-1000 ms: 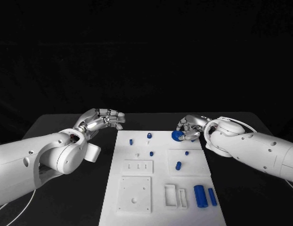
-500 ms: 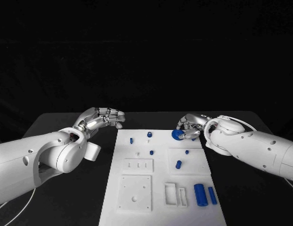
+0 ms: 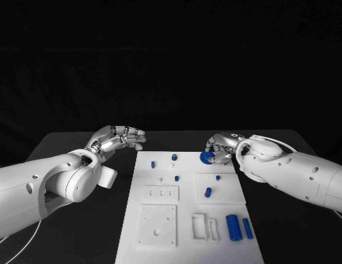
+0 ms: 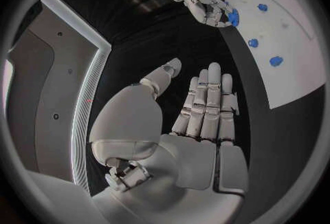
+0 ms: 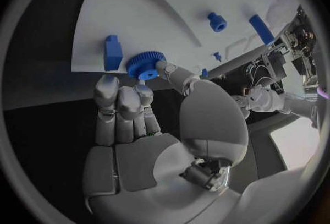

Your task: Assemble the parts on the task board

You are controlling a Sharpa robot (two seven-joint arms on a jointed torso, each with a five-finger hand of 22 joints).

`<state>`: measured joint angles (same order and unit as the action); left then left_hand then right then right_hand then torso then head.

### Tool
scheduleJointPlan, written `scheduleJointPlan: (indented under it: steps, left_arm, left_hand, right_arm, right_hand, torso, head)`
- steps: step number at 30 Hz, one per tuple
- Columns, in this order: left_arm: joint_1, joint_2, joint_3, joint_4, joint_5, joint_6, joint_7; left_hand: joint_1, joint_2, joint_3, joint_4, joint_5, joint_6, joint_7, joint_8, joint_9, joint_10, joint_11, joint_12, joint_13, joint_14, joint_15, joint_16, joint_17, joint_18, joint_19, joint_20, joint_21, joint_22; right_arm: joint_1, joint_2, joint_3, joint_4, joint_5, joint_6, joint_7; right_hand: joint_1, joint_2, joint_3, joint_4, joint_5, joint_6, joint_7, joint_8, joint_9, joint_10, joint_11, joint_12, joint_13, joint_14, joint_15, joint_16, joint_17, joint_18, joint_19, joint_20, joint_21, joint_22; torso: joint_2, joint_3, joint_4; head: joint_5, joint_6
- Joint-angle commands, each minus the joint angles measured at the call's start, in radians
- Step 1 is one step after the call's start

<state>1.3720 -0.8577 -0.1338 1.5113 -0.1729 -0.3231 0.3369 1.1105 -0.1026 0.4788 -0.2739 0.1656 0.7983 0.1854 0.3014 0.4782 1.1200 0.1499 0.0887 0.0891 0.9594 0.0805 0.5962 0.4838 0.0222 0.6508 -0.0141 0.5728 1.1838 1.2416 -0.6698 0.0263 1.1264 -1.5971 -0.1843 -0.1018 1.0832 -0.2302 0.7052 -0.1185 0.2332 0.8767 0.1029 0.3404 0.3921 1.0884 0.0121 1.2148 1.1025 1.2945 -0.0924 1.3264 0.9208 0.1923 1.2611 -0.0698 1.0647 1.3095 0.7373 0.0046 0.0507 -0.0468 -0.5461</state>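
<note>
Blue and toothed, a small gear [image 3: 208,158] sits at the far right edge of the white task board [image 3: 187,242], pinched between the right hand's [image 3: 222,147] thumb and fingertips [image 5: 109,82]. Off the board's far left corner, the left hand [image 3: 120,138] hovers over the black table [image 3: 76,148], fingers straight and close together, holding nothing.

Before me lies a black table [image 3: 76,146], dark and matte, running out on both sides and on the far side of the work; behind its far edge I see a black backdrop [image 3: 171,66]
</note>
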Motion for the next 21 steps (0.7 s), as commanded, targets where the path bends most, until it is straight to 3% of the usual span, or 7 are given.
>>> scheduleJointPlan:
  steps: [1, 10, 21]
  left_arm:
    - [0.001, 0.002, 0.001, 0.003, -0.003, 0.0, 0.008]
    - [0.001, 0.002, 0.001, 0.002, -0.003, -0.002, 0.007]
    - [0.001, 0.003, 0.001, 0.0, -0.003, -0.005, 0.007]
  left_hand:
    - [0.005, -0.003, 0.001, -0.007, -0.003, -0.004, 0.004, -0.004, 0.0, -0.005, 0.0, -0.003, -0.001, 0.001, 0.003, 0.005, 0.001, -0.003, 0.006, -0.001, -0.005, 0.001]
    - [0.005, -0.003, 0.001, -0.006, -0.003, -0.005, 0.004, -0.004, 0.0, -0.005, 0.0, -0.004, -0.001, 0.0, 0.003, 0.005, 0.002, -0.003, 0.006, -0.001, -0.006, 0.002]
    - [0.004, -0.003, 0.001, -0.006, -0.003, -0.005, 0.004, -0.004, 0.0, -0.004, 0.001, -0.004, -0.001, 0.0, 0.003, 0.006, 0.002, -0.004, 0.007, -0.001, -0.006, 0.002]
  right_arm:
    - [-0.012, 0.001, -0.008, 0.013, -0.124, 0.008, -0.053]
    - [-0.012, -0.004, -0.008, 0.039, -0.158, -0.034, -0.069]
    - [-0.006, -0.006, -0.007, 0.102, -0.297, -0.125, -0.118]
  right_hand:
    - [-0.01, -0.005, 0.002, 0.007, 0.015, 0.06, 0.018, 0.007, 0.002, 0.007, -0.004, 0.004, 0.001, -0.001, -0.008, -0.005, 0.003, 0.07, 0.001, -0.01, 0.007, 0.017]
    - [-0.01, -0.015, 0.007, 0.012, 0.017, 0.068, 0.015, 0.01, 0.004, 0.015, -0.006, 0.005, 0.003, 0.001, -0.01, -0.006, 0.006, 0.07, 0.003, -0.011, 0.011, 0.017]
    - [0.002, -0.032, 0.031, 0.028, -0.005, 0.084, 0.01, 0.014, 0.007, 0.041, -0.011, 0.011, 0.012, 0.005, -0.015, -0.009, 0.011, 0.07, 0.009, -0.014, 0.016, 0.015]
  torso:
    - [0.0, 0.0003, 0.001]
    - [0.0, -0.0003, 0.0003]
    - [-0.001, 0.0, 0.0002]
  head:
    - [0.0, 0.002]
    - [0.002, 0.004]
    - [0.005, 0.008]
